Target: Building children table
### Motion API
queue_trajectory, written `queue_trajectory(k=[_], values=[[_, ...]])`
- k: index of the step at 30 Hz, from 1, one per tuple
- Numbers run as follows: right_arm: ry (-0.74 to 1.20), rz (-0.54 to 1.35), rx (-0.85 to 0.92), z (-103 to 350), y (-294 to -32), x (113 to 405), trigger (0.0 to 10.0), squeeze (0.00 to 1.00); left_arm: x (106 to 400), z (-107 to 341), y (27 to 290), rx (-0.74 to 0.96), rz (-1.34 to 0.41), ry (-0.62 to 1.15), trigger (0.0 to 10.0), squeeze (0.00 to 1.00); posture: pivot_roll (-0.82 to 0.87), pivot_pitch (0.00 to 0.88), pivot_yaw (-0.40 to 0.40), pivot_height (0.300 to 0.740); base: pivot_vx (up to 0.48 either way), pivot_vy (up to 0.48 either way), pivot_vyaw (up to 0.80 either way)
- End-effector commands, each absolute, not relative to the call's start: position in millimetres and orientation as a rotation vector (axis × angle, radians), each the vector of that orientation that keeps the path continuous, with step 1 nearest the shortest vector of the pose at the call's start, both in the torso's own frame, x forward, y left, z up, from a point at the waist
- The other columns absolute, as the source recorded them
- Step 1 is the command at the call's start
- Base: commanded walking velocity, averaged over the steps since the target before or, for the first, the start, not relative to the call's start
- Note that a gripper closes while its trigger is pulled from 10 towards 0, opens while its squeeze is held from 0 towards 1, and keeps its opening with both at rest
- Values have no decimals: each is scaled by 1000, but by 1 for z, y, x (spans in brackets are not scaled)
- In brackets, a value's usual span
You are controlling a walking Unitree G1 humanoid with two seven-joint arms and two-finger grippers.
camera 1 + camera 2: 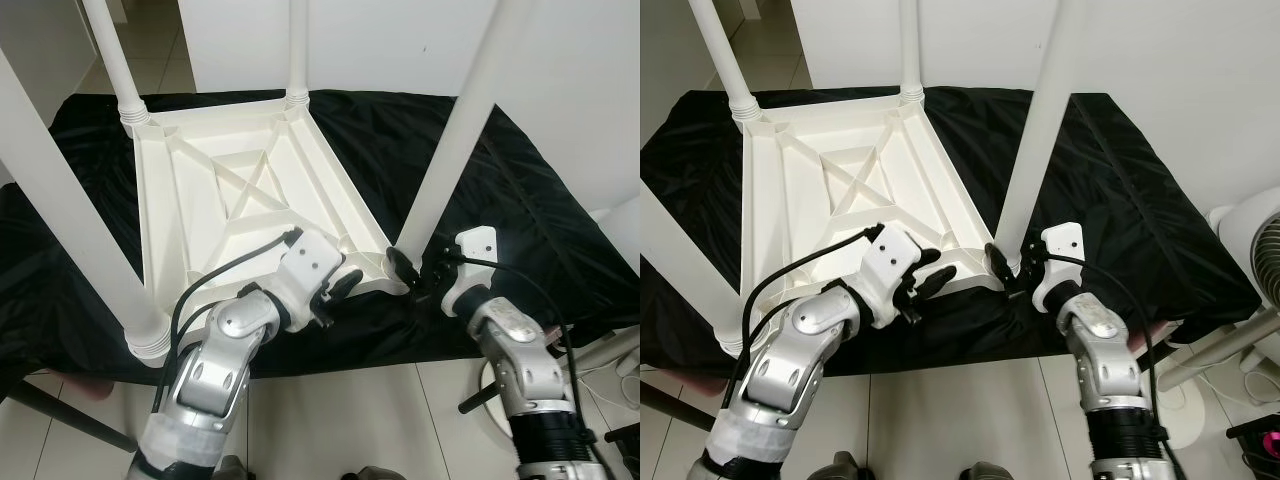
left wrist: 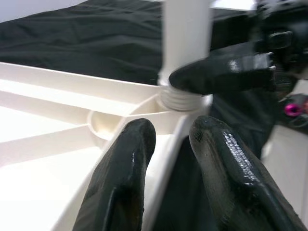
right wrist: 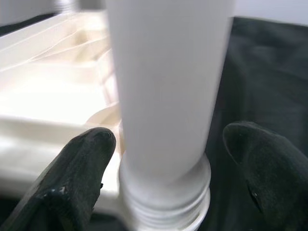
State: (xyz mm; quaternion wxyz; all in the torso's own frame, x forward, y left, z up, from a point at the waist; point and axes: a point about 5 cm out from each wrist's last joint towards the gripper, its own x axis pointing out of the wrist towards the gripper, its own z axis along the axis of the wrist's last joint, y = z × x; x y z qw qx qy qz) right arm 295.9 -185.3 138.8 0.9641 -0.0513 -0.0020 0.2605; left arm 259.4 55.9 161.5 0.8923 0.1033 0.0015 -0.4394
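Note:
A white plastic children's table (image 1: 230,190) lies upside down on a black cloth (image 1: 530,200), its legs pointing up. My left gripper (image 1: 347,284) sits at the near edge, and in the left wrist view its two fingers (image 2: 130,144) straddle the table's rim (image 2: 168,144) and are open. My right gripper (image 1: 408,268) is at the foot of the near-right leg (image 1: 450,140), by the corner socket. In the right wrist view its fingers (image 3: 91,159) stand on either side of the leg (image 3: 166,77), open, with a small gap on one side.
Three more legs stand up: far left (image 1: 112,60), far right (image 1: 298,50) and near left (image 1: 70,220). A white fan (image 1: 1250,240) stands on the tiled floor to the right. White walls close the back.

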Motion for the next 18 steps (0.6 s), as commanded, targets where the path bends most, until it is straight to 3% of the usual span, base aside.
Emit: queue_trajectory(k=[1, 12, 13, 17, 18], values=[[-13, 602, -128, 142, -185, 300, 10000, 0, 253, 161, 54, 217, -983, 1, 10000, 0, -103, 0, -10, 740, 0, 0, 0], [19, 718, -221, 145, -185, 324, 10000, 0, 253, 157, 51, 239, -980, 16, 10000, 0, -92, 0, -28, 740, 0, 0, 0], [26, 725, -237, 144, -183, 328, 5333, 0, 254, 158, 51, 238, -966, 9, 10000, 0, -85, 0, -35, 740, 0, 0, 0], [37, 739, -245, 142, -181, 331, 4941, 0, 255, 159, 50, 234, -954, 3, 10000, 0, -85, 0, -35, 740, 0, 0, 0], [43, 747, -243, 140, -181, 332, 3725, 0, 256, 160, 50, 231, -952, 0, 10000, 0, -82, 0, -38, 740, 0, 0, 0]])
